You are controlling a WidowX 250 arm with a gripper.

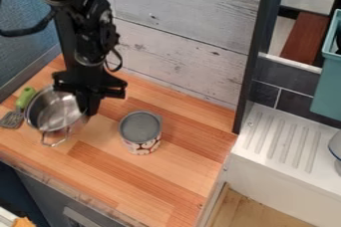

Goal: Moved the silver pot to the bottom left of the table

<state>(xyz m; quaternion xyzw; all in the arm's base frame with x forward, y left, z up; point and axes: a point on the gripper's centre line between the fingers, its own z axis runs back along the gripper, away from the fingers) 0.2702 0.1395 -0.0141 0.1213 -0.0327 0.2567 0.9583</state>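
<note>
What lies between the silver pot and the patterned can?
In the camera view, bare wooden counter separates the silver pot from the can, and the gripper hangs at the pot's can-side rim.

Pot (56, 112): was shiny, smooth metal
Table (110, 169): was smooth wood
Wall (180, 19): looked like rough wooden planks
Bin (326, 89): looked like matt plastic

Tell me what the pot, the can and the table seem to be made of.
Pot: likely stainless steel, polished, from its bright silvery reflections. Can: metal or card under a printed pattern, its grey top matte; I can't tell which. Table: apparently wood, smooth, from its plank seams and varied brown tones.
</note>
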